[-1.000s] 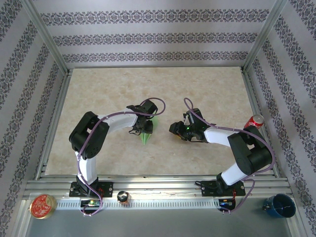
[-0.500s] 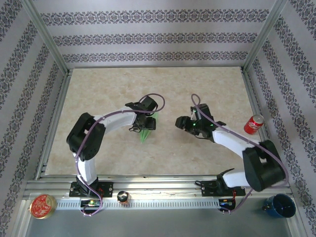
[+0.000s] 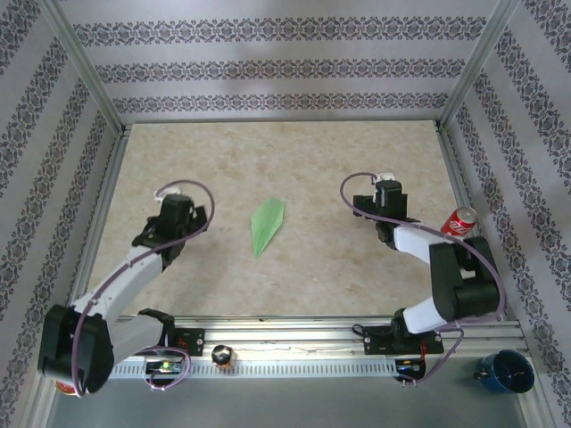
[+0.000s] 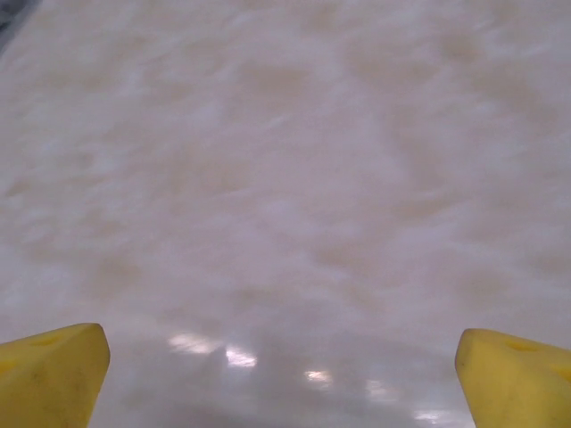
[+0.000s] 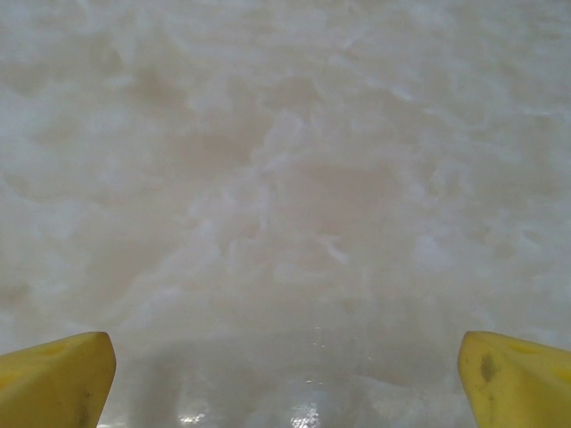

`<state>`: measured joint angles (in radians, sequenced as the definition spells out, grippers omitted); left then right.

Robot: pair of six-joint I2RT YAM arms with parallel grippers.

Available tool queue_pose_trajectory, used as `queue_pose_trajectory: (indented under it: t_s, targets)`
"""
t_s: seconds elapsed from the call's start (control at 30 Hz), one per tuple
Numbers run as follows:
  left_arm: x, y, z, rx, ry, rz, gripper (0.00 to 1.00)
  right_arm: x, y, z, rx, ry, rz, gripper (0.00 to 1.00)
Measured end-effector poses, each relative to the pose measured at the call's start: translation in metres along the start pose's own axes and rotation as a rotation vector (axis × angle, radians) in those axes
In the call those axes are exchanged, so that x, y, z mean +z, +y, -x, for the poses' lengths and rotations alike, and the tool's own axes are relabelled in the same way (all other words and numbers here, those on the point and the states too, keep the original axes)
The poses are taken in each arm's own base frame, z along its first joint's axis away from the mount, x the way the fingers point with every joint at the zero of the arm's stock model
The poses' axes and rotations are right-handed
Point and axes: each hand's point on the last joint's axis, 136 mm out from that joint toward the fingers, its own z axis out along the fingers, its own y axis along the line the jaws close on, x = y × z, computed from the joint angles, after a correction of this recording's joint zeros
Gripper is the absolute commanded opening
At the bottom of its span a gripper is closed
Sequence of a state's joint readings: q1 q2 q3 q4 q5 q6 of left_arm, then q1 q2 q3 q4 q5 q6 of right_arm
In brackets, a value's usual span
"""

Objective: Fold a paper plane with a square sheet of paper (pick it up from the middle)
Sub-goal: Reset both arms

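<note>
The paper plane [image 3: 267, 226], a slim pale-green dart with its point toward the near edge, lies free on the marble table top in the middle of the top view. My left gripper [image 3: 181, 203] hangs well to its left, pulled back, and my right gripper [image 3: 385, 189] stands well to its right. Both are open with nothing in them. In the left wrist view the yellow fingertips [image 4: 49, 374] stand wide apart over bare marble. The right wrist view shows the same, yellow fingertips [image 5: 53, 379] spread at the frame's lower corners with bare table between them.
A red soda can [image 3: 459, 221] lies by the right rail, close to the right arm. Off the table at the near edge sit a round red tin [image 3: 76, 372], a small dark ball [image 3: 222, 357] and a blue cup [image 3: 506, 371]. Metal frame rails [image 3: 98, 223] border the table.
Both grippers opened and the left one let go of the paper plane. The left arm swung back to the left, the right arm to the right. The plane stays flat at the centre.
</note>
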<state>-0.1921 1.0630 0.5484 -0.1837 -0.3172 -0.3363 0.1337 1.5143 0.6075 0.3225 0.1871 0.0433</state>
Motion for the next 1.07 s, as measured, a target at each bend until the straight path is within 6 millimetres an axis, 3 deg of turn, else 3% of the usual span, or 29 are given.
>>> queue_pose_trajectory:
  t_s: [0.1,0.23,0.4,0.6,0.7,0.77,1.07]
  targets:
    - [0.014,0.036,-0.023,0.004,-0.027,0.070,1.00,0.007,-0.002,0.002,0.016,-0.017,0.078,0.98]
    - [0.031,0.052,-0.030,-0.021,-0.062,0.071,1.00,-0.004,-0.028,0.014,0.097,-0.176,0.124,0.98]
    - [0.054,0.031,-0.013,0.002,-0.107,-0.053,1.00,-0.010,-0.008,-0.008,0.073,-0.217,0.206,0.98]
    - [0.072,0.000,0.011,0.035,-0.228,-0.200,1.00,-0.014,-0.015,0.013,0.076,-0.303,0.147,0.98]
    - [0.086,-0.009,0.011,0.044,-0.262,-0.238,0.99,-0.014,-0.017,0.016,0.077,-0.318,0.130,0.98]
    - [0.092,-0.010,0.001,0.049,-0.232,-0.245,0.99,-0.015,-0.019,0.018,0.077,-0.325,0.124,0.98]
    - [0.088,-0.012,0.023,0.058,-0.312,-0.249,0.99,-0.015,-0.021,0.019,0.080,-0.332,0.107,0.98]
